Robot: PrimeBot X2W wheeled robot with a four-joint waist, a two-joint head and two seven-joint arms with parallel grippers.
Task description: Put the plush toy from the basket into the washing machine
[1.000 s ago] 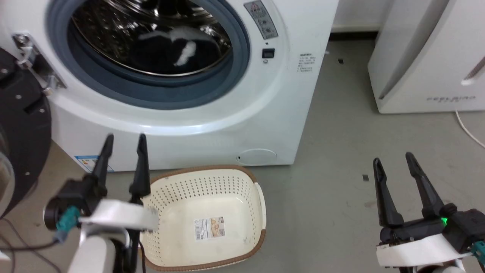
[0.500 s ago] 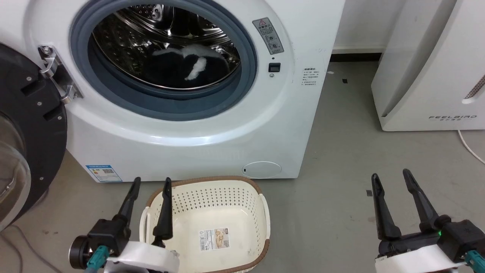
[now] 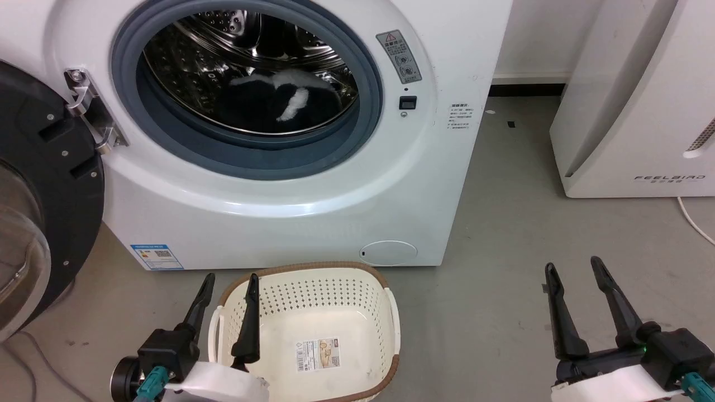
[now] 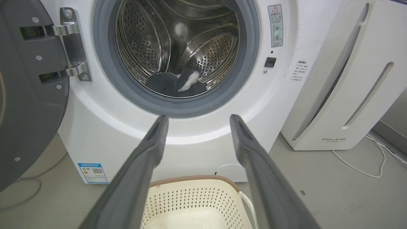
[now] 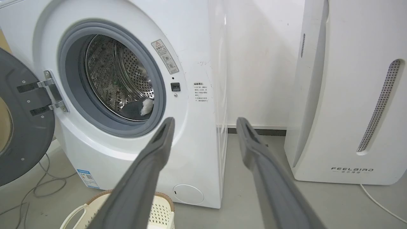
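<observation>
Over the last second the head camera has swung up and back, so more of the washer (image 3: 313, 195) shows. Beyond that shift, the left gripper (image 3: 232, 277) has drawn back from the washer's front and now sits low beside the basket (image 3: 304, 266), with one finger over its left rim. Its fingers stand moderately apart with nothing between them. The right gripper (image 3: 572, 263), well off to the right over the floor, is likewise spread and empty, much where it was. The toy (image 3: 279, 103) lies at the bottom of the drum (image 3: 184, 56), as it did a second ago, and the basket has no toy in it, its bottom sticker (image 3: 318, 353) showing. That reads as the task done, with the arms returning to rest; the door (image 3: 33, 184) hangs open at the left. Of the writing, FEELBIRD on the white appliance (image 3: 625, 111) at the right can be read. The warning sticker (image 3: 398, 56) beside the porthole carries a red triangle and icons, the blue label (image 3: 156, 257) low on the front carries a code square, and the basket sticker carries a barcode. Their print is too small to make out.
</observation>
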